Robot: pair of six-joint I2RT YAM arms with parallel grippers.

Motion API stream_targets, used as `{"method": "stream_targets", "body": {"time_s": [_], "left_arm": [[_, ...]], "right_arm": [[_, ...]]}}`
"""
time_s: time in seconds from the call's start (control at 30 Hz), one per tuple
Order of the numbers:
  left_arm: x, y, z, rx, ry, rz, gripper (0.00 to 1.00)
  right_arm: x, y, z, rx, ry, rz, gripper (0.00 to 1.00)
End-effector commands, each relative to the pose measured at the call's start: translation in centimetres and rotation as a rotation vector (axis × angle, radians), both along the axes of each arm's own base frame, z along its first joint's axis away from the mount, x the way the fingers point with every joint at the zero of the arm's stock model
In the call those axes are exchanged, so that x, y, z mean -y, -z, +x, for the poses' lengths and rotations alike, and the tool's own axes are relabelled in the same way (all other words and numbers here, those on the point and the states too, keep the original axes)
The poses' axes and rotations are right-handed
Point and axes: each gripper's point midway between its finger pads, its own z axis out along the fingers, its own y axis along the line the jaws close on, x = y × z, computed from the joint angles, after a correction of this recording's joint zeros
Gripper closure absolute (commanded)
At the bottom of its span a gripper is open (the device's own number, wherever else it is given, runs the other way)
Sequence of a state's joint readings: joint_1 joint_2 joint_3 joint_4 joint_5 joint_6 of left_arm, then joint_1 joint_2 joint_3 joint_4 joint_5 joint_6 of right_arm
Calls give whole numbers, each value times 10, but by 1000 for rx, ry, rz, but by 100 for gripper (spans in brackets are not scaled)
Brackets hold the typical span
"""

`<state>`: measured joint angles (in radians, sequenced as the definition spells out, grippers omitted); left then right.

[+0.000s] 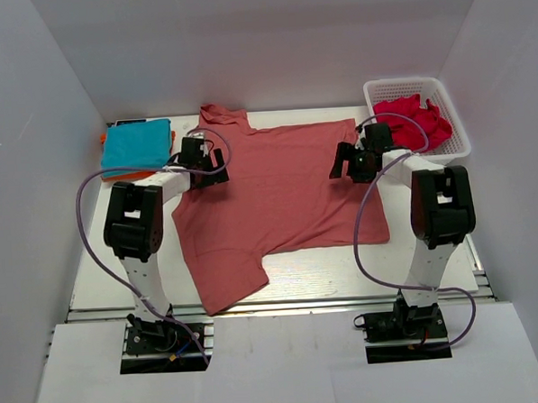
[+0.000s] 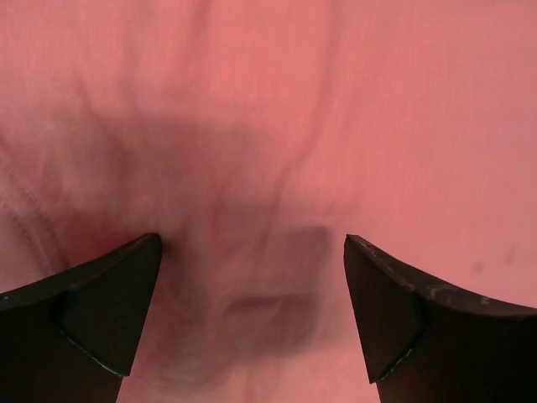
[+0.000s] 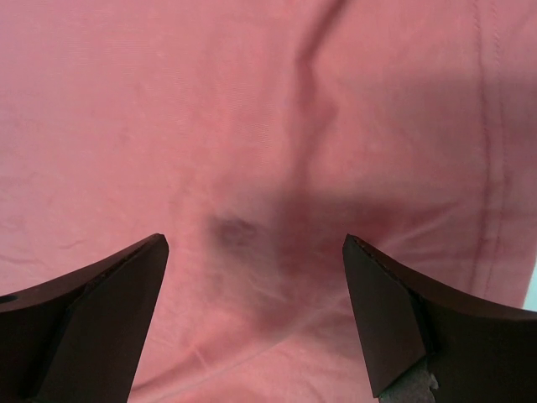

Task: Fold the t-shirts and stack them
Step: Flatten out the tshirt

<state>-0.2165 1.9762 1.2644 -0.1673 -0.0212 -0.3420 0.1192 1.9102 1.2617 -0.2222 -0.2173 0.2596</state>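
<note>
I am holding my left fingers (image 2: 92, 311) and right fingers (image 3: 92, 311) spread wide; the dusty salmon-red cotton t-shirt (image 1: 278, 201) is lying flat beneath both, on the white surface (image 1: 345, 270).

This is a robotics lab test cell: plain white panels (image 1: 55, 77) box in a white table (image 1: 318, 269) on three sides, and an aluminium rail (image 1: 283, 302) runs along its near edge. The left arm (image 1: 134, 218) and right arm (image 1: 442, 206) are bolted there, trailing loose purple cables (image 1: 79, 216), with a salmon-red t-shirt (image 1: 278, 192) and a white basket (image 1: 405, 83) on the bare tabletop
</note>
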Motion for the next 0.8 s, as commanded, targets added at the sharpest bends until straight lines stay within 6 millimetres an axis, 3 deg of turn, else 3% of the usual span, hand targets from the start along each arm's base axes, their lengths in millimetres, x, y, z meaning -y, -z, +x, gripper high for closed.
{"method": "stream_targets", "body": {"time_s": [0.0, 0.03, 0.1, 0.13, 0.2, 0.23, 0.3, 0.33, 0.43, 0.47, 0.6, 0.63, 0.7, 0.73, 0.77], "left_arm": [[-9, -1, 18, -27, -77, 3, 0], [-17, 6, 20, -51, -111, 11, 0], [-25, 22, 25, -109, -174, 5, 0], [-29, 27, 27, -121, -183, 7, 0], [-31, 26, 37, -123, -202, -24, 0], [-38, 33, 40, -132, -216, -23, 0], [-35, 28, 53, -111, -203, -58, 0], [-37, 33, 57, -111, -200, -73, 0], [-25, 21, 79, -64, -145, -114, 0], [-23, 28, 81, -75, -139, -120, 0], [-7, 12, 100, -33, -43, -164, 0], [-2, 9, 101, -21, -12, -180, 0], [6, -9, 103, 29, 43, -175, 0], [6, -32, 106, 74, 54, -173, 0], [10, -41, 102, 89, 72, -166, 0]], "right_arm": [[10, -3, 10, -10, 73, -28, 10], [14, 9, 14, -41, 95, -45, 10], [18, 14, 13, -89, 113, -74, 10], [22, 28, 16, -121, 125, -95, 10], [23, 30, 22, -147, 131, -96, 10], [24, 32, 37, -144, 139, -92, 10], [26, 42, 37, -190, 149, -91, 10], [27, 36, 46, -170, 155, -85, 10], [32, 33, 67, -137, 184, -85, 10], [33, 39, 69, -146, 188, -86, 10], [33, 24, 83, -111, 158, -83, 10], [28, 10, 86, -72, 119, -89, 10], [24, -1, 86, -34, 71, -110, 10], [16, -20, 89, 27, 34, -119, 10], [17, -31, 85, 49, 30, -132, 10]]}}
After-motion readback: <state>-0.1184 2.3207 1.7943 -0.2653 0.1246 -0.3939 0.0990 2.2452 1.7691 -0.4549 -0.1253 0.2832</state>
